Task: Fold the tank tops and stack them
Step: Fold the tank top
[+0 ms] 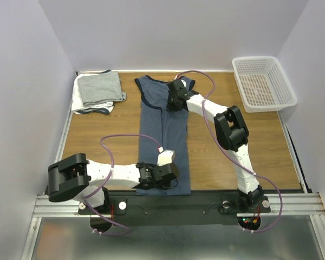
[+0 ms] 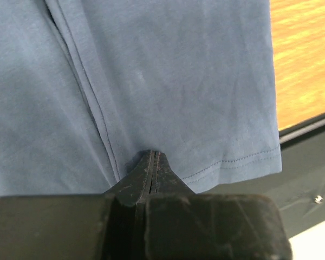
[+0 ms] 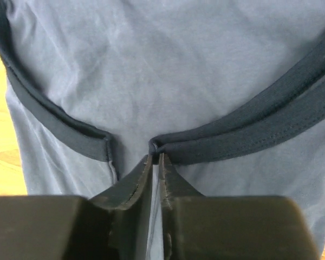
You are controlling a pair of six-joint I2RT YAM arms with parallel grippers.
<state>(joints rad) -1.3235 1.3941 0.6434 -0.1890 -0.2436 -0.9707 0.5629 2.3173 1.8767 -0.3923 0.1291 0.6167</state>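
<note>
Mid-fold on the blue tank top [image 1: 170,130], pinched at both ends.
Already folded and stacked well left of the right jaws: the grey and white tops [image 1: 100,89]. Narrowed to a long strip on the counter [image 1: 276,151], not yet folded end to end or stacked. Clamped tight in the left jaws: the near hem [image 2: 233,162]. Nipped in the almost-closed right jaws: the navy trim [image 3: 244,138].
</note>
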